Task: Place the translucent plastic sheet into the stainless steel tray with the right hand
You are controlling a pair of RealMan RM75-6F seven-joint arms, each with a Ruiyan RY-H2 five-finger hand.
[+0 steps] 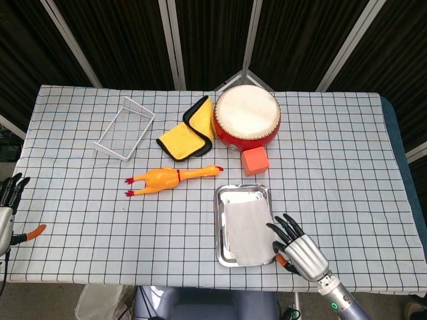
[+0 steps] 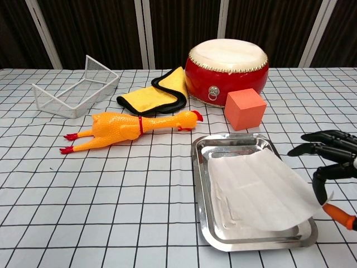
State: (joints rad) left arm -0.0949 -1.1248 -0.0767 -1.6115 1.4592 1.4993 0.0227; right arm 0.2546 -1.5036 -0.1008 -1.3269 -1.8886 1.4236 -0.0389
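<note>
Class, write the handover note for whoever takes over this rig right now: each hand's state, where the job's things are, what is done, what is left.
Right hand: at the tray's right edge, fingers spread; whether it pinches the sheet's corner is unclear.
Left hand: idle at the table's left edge, holding nothing.
Translucent plastic sheet: lying partly in the stainless steel tray, right corner overhanging the rim.
Done: sheet is partly in the tray.
Left: lay the rest of the sheet in the tray, confirm release, then withdraw the right hand.
</note>
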